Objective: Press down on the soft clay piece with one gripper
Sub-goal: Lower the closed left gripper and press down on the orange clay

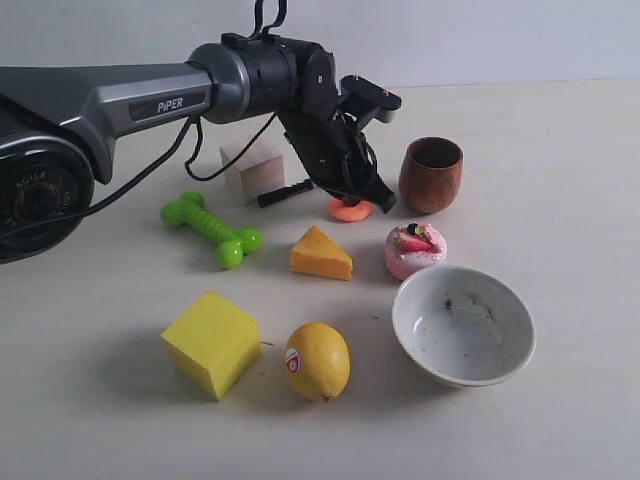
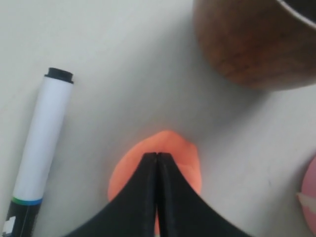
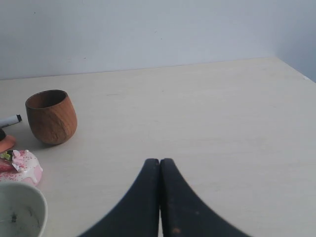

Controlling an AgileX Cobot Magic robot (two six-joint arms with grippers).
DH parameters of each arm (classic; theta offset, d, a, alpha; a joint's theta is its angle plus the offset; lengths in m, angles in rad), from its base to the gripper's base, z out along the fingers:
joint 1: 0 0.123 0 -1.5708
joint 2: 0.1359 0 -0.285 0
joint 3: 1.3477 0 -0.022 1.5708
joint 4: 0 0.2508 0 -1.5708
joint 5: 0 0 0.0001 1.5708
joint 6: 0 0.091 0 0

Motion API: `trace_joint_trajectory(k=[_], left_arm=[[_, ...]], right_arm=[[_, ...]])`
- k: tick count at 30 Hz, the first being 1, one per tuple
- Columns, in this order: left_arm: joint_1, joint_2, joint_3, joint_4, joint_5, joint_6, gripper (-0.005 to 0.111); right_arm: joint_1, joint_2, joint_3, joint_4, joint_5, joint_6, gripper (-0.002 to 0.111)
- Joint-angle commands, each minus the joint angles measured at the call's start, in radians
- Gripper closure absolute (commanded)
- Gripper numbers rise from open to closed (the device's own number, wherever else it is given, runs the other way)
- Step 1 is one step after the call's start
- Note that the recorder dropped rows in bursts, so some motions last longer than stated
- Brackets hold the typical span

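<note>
The soft clay piece (image 1: 349,210) is a flat salmon-orange lump lying between the wooden cup and the cheese wedge. My left gripper (image 1: 352,200) on the PiPER arm is shut, with its tips down on the clay's top. In the left wrist view the closed black fingers meet at the left gripper (image 2: 157,155) over the middle of the clay (image 2: 173,148), hiding its near part. The right gripper (image 3: 159,160) is shut and holds nothing, well above bare table to the right; the exterior view does not show it. A sliver of the clay (image 3: 6,143) shows at the right wrist view's edge.
A wooden cup (image 1: 431,174) stands right beside the clay. A marker (image 2: 39,148) lies on its other side. Nearby are a wooden block (image 1: 252,166), green dumbbell toy (image 1: 211,228), cheese wedge (image 1: 320,254), strawberry cake (image 1: 414,249), white bowl (image 1: 462,325), lemon (image 1: 317,361) and yellow cube (image 1: 211,343).
</note>
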Motion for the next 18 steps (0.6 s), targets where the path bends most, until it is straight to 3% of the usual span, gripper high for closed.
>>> trace_joint_trajectory(k=[1,18], left_arm=[[0.001,0.044,0.020,0.004,0.155,-0.013,0.107],[0.001,0.086,0.020,0.004,0.210,-0.019,0.107]], right_arm=[[-0.005,-0.007,0.006,0.001,-0.007,0.000,0.108],[-0.005,-0.007,0.006,0.001,-0.007,0.000,0.108]])
